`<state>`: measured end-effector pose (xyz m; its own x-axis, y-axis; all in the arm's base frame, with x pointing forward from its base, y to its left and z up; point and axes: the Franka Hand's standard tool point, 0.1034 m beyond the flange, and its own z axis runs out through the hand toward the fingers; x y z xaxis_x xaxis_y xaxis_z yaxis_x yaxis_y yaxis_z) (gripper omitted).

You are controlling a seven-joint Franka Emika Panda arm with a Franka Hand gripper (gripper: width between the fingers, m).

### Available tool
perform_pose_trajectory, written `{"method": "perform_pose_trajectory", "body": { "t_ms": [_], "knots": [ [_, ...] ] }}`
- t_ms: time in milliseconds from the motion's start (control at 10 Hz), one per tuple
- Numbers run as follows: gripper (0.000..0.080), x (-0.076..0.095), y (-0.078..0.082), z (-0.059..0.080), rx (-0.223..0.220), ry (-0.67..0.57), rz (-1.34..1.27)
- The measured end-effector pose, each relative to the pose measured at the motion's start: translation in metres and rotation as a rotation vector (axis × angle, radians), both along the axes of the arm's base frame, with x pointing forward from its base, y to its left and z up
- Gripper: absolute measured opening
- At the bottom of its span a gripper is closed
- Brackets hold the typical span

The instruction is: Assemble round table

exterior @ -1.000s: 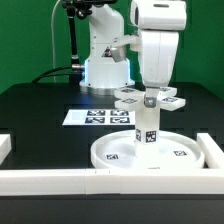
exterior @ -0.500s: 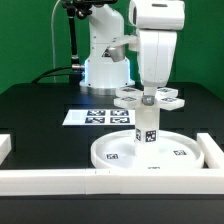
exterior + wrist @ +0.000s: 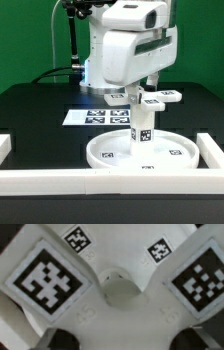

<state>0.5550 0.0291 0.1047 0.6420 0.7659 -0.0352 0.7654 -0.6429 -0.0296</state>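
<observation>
Cross-shaped piece [image 3: 148, 99] atop upright post [image 3: 142, 125] — centred on rimmed disc [image 3: 140, 152].

Set between white rail bars [image 3: 45, 179], marker board [image 3: 98, 116] just behind. Gripper [image 3: 148, 90] right above cross piece — fingers [image 3: 62, 340] closed on it.

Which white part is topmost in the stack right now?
The cross piece: it sits on top of the upright post, which stands on the disc lying flat on the table.

Robotics lab: green backdrop [image 3: 30, 40], black table [image 3: 40, 125], marker board [image 3: 95, 117].
</observation>
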Motion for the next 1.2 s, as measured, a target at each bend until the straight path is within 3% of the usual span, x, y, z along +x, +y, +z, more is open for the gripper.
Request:
{"method": "perform_pose_trajectory", "body": {
  "t_ms": [600,1200],
  "knots": [
    [0.0445,0.0,0.0006,-0.0003,-0.018,-0.003,-0.399],
    [0.0445,-0.0002,0.0081,-0.0019,0.03,-0.026,-1.273]
  ]
}}
